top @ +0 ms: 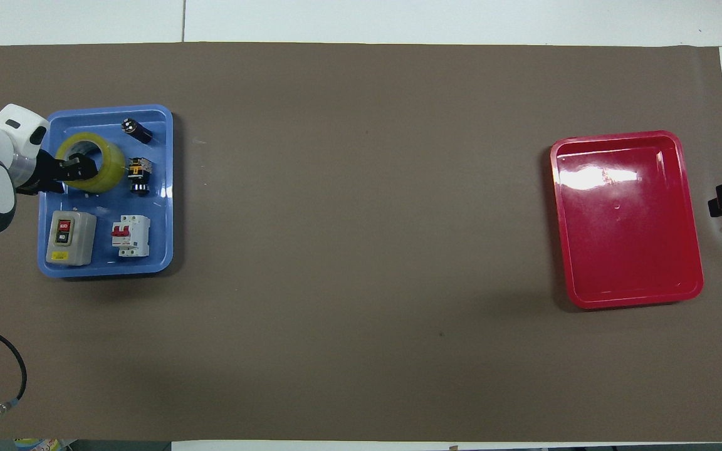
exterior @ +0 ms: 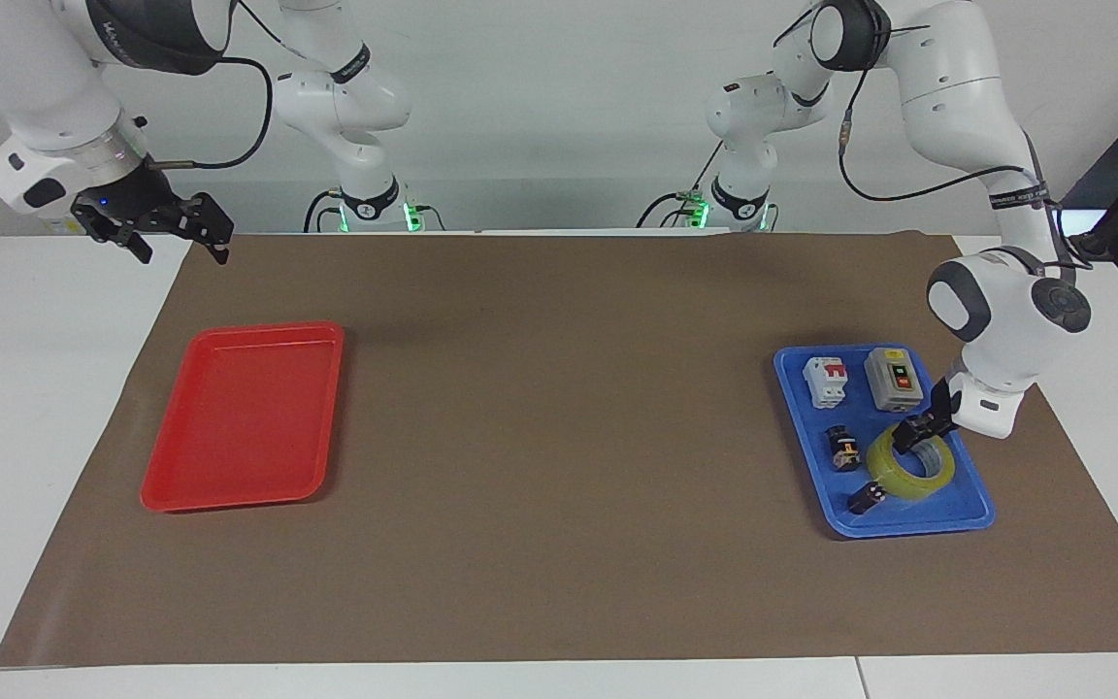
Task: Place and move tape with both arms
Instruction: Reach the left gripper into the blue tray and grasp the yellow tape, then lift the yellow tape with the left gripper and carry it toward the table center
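A brown mat [exterior: 559, 456] covers most of the white table [exterior: 25, 408], and everything sits on it. The two white arms stand at the robots' end. The left arm [exterior: 976, 146] bends down over the blue tray [exterior: 918, 522], which lies toward its own end of the table. The right arm [exterior: 45, 87] waits off the corner of the mat at the opposite end, its gripper [exterior: 176, 233] up in the air over the mat's edge, with the fingers spread apart.

The red tray [exterior: 244, 417] lies toward the right arm's end with nothing in it.

In the blue tray, two boxes sit in the row nearer the robots: a grey switch box [exterior: 894, 379] with a red and a black button, and beside it a white circuit breaker [exterior: 826, 381] with red levers. Farther from the robots lies the roll of tape [exterior: 911, 471], flat on the tray floor, yellow with a pale core. The left gripper [exterior: 913, 434] is down at the rim of the roll on the side nearer the robots, and its fingers are still open but closing on that wall of the ring, one tip inside the hole.

Beside the tape is a small black and orange part [exterior: 843, 449], and a small black cylinder [exterior: 865, 499] lies at the tray's edge farthest from the robots.
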You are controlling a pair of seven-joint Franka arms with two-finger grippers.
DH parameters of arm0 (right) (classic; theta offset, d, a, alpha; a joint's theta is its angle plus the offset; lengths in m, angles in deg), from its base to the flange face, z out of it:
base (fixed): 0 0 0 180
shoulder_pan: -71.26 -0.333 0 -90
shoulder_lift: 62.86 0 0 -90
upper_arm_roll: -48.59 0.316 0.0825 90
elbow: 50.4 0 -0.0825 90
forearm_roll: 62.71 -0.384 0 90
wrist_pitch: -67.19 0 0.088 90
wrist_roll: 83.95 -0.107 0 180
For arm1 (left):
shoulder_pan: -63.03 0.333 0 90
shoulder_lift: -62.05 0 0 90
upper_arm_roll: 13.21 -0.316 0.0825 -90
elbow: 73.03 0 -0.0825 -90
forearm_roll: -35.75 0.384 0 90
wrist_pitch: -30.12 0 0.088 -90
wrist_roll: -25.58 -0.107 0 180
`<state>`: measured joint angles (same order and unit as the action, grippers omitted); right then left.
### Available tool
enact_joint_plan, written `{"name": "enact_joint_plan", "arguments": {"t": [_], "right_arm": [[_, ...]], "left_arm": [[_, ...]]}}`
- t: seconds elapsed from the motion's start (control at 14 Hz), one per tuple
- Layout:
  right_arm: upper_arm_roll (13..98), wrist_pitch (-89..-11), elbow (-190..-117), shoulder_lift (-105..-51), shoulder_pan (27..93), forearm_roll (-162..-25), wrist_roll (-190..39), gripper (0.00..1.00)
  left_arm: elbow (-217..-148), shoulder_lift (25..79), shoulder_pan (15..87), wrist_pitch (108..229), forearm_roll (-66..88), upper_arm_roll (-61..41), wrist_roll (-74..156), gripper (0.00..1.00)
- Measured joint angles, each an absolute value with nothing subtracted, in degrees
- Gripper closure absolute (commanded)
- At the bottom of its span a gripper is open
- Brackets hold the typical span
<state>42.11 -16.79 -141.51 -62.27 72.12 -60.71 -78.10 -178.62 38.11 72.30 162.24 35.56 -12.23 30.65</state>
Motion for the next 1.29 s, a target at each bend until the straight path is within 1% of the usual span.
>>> {"name": "enact_joint_plan", "arguments": {"t": [0.43, 0.57, 0.86, 1.0, 1.14, 1.29], "right_arm": [[42.11, -16.79, -141.51, -62.27, 72.12, -60.71, -78.1, 0.0], [42.13, -16.79, -141.51, -62.27, 72.12, -60.71, -78.1, 0.0], [42.16, -16.79, -141.51, -62.27, 72.12, -60.72, -78.1, 0.0], [42.17, -16.79, -141.51, -62.27, 72.12, -60.71, -78.1, 0.0], [42.18, -16.79, -141.51, -62.27, 72.11, -60.72, -78.1, 0.0], [42.18, -16.79, -141.51, -62.27, 72.11, -60.72, -78.1, 0.0]], "left_arm": [[-178.55, 39.09, 72.55, 162.5, 35.56, -12.38, 30.75, 1.0], [-178.39, 41.56, 72.83, 160.85, 35.56, -12.49, 30.75, 1.0], [-178.39, 49.19, 72.01, 151.84, 35.56, -12.2, 30.74, 1.0], [-178.89, 51.04, 68.61, 150.47, 35.57, -12.0, 30.77, 1.0], [-180.43, 51.18, 62.61, 150.56, 35.64, -11.78, 34.57, 1.0], [-181.95, 50.8, 55.84, 151.68, 37.3, -11.56, 44.01, 1.0]]}}
